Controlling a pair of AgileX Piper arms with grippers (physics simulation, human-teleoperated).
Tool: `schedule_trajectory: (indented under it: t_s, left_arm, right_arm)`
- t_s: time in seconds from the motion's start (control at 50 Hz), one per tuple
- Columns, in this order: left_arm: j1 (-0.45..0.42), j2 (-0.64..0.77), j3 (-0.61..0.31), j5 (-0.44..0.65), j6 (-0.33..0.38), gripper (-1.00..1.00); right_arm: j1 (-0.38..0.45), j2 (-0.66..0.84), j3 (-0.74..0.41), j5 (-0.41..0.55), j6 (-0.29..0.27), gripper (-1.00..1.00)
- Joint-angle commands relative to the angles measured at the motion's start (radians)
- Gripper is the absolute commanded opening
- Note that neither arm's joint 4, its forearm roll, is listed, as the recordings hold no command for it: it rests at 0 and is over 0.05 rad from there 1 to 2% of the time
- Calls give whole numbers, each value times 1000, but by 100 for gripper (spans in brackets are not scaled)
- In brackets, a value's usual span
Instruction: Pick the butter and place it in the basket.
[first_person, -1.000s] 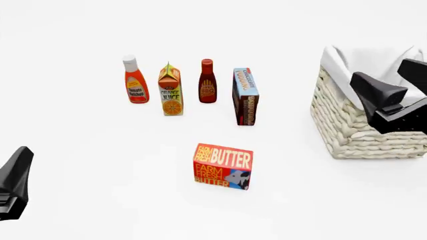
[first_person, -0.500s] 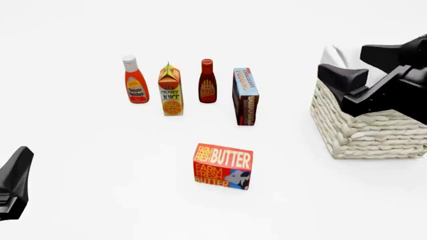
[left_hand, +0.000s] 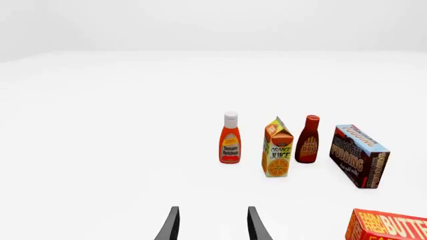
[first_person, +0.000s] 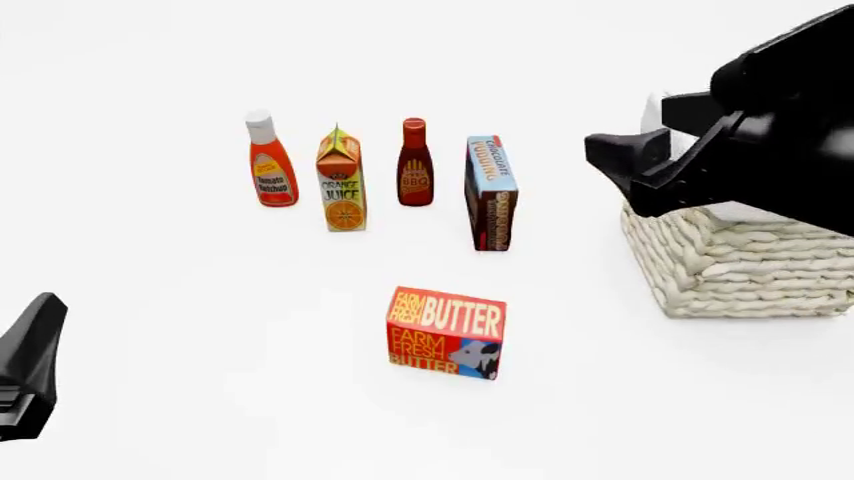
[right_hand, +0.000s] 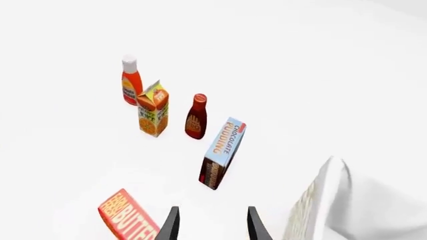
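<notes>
You are in the approach step: the butter (first_person: 446, 332) stands untouched on the bench (first_person: 200, 300), well apart from the basket (first_person: 741, 265). Your right pincer (right_hand: 208, 226) hangs above the basket's near corner with jaws parted and holding nothing; next, bring it down over the butter.

"FARM FRESH BUTTER" is being shown in yellow letters on the top face of the butter (first_person: 447, 333), and the same words are being repeated on its front face beside a cow picture. "ORANGE JUICE" is being displayed on the juice carton (first_person: 342, 192). "CHOCOLATE PUDDING" is being carried on the pudding box (first_person: 491, 192), most clearly read in the right wrist view (right_hand: 224, 150). "Tomato Ketchup" is being shown on the ketchup bottle (first_person: 271, 161). "BBQ" is being made out on the dark sauce bottle (first_person: 415, 163); its smaller print is too fine to be read.
</notes>
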Motion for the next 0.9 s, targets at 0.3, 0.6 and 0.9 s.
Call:
schedule_trajectory:
  t_s: [0.3, 0.6, 0.9]
  left_arm:
    - [0, 0, 0, 0, 0, 100]
    - [0, 0, 0, 0, 0, 100]
    - [0, 0, 0, 0, 0, 100]
  right_arm:
    - [71, 135, -165, 139, -8, 100]
    - [95, 198, -234, 182, -60, 100]
    - [98, 255, -306, 202, -93, 100]
